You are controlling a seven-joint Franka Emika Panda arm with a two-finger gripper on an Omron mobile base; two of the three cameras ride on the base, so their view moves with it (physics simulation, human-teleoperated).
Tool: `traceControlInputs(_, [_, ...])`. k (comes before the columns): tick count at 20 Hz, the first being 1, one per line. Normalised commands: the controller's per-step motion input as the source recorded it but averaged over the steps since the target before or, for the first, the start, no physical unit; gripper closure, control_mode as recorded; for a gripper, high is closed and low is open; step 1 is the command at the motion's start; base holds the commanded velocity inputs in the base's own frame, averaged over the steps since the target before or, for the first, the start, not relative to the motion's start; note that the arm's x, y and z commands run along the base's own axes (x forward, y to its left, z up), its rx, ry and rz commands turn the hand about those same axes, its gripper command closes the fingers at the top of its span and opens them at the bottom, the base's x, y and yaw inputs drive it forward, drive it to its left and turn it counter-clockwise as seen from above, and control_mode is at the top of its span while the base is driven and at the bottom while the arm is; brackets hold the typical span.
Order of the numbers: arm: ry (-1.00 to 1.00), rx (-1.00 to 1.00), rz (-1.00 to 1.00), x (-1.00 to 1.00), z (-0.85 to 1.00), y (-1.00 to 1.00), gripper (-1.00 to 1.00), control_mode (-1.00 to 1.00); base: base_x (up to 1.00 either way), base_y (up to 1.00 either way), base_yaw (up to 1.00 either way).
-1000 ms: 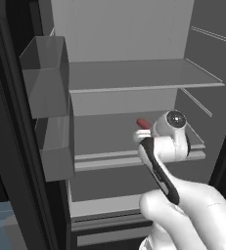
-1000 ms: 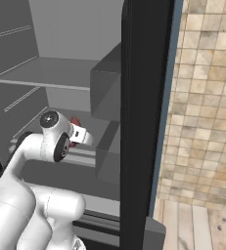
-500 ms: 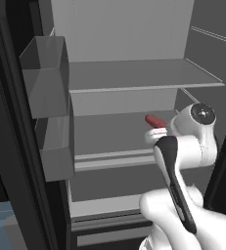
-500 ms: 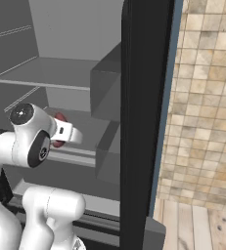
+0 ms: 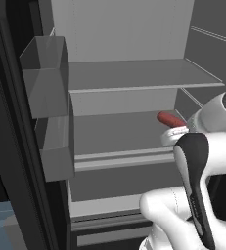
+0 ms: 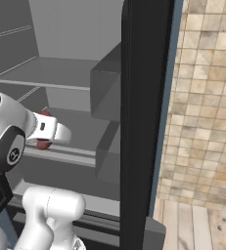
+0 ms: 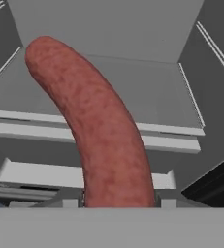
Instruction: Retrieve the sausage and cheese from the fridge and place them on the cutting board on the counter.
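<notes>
The reddish-brown sausage (image 5: 169, 118) sticks out of my gripper (image 5: 175, 135), which is shut on it, in front of the lower shelf of the open fridge (image 5: 134, 73). From the right the sausage (image 6: 44, 144) shows as red bits above and below the gripper (image 6: 53, 131). The sausage (image 7: 99, 131) curves up large through the hand view, its lower end between my jaws. Inside the fridge (image 7: 104, 72) the grey shelves are bare. The cheese, the cutting board and the counter are out of view.
Two grey door bins (image 5: 48, 78) hang on the open left door. The black edge of the right door (image 6: 144, 122) stands close beside my arm, with door bins (image 6: 107, 97) on its inner side. A tan tiled wall (image 6: 202, 97) lies beyond it.
My arm has swung toward the fridge's left side as seen from the right base camera, carrying the sausage along in front of the lower shelf. The grip has stayed the same.
</notes>
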Motion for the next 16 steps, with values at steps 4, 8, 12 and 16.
traceControlInputs(4, [0.02, 0.0, 0.0, -0.01, 0.69, -0.15, 1.0, -1.0, 0.0, 0.0, 0.0])
traceControlInputs(8, [0.0, 0.0, 0.0, 0.0, 0.45, -0.02, 1.0, -1.0, 0.0, 0.0, 0.0])
traceControlInputs(12, [0.0, 0.0, 0.0, -0.03, 0.19, 0.0, 1.0, -1.0, 0.0, 0.0, 0.0])
traceControlInputs(16, [0.0, 0.0, 0.0, -0.15, 0.0, 0.0, 1.0, -1.0, 0.0, 0.0, 0.0])
